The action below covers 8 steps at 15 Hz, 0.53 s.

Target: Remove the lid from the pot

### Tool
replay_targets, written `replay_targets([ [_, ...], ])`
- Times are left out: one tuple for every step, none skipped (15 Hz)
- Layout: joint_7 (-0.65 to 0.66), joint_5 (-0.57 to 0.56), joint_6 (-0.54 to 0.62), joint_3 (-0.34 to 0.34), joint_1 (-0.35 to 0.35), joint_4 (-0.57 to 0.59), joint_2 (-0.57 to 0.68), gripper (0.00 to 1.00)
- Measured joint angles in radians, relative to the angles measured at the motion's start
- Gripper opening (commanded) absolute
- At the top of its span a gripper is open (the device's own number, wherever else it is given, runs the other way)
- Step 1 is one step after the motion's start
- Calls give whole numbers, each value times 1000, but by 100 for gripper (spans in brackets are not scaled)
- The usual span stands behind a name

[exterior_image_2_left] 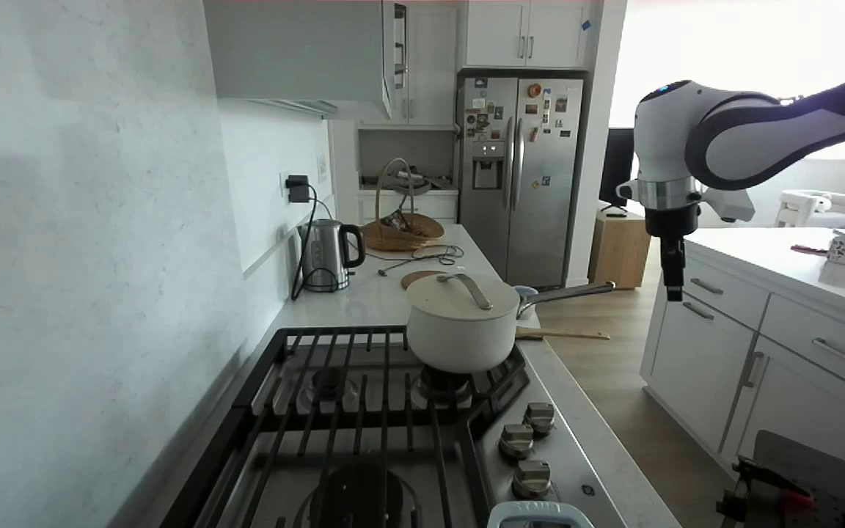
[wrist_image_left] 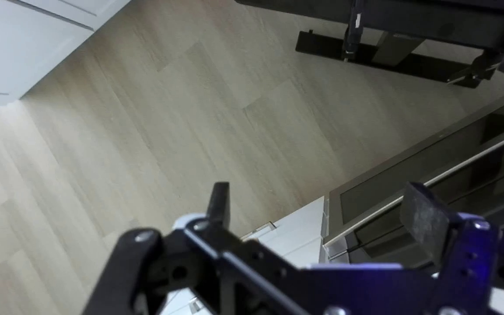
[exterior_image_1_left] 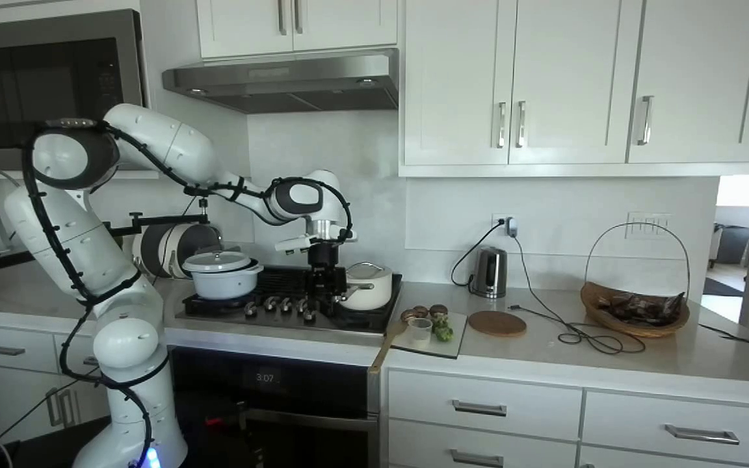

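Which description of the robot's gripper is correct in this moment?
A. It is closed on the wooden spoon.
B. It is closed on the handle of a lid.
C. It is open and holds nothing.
C: in the wrist view the gripper has its two fingers well apart, with floor showing in the gap.

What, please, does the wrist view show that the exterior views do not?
Only the wrist view clearly shows the jaws parted, with nothing between them. Only the exterior views show the cream pot with its lid on, and the kettle. All three share the jaws; the wrist view and an exterior view share the wood floor.
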Motion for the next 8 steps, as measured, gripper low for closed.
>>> replay_targets([
  [1, 0, -18, 16, 15, 14, 0, 100],
  [3, 1, -40, 32, 30, 31, 0, 100],
  [3, 3, -65, 46, 45, 53, 0, 100],
  [4, 5, -91, 59, 60, 78, 0, 100],
  [5, 11, -112, 68, 72, 102, 2, 100],
  [6, 21, -126, 76, 83, 129, 6, 100],
  [8, 37, -130, 79, 93, 155, 13, 100],
  [11, 50, -131, 82, 101, 179, 23, 100],
])
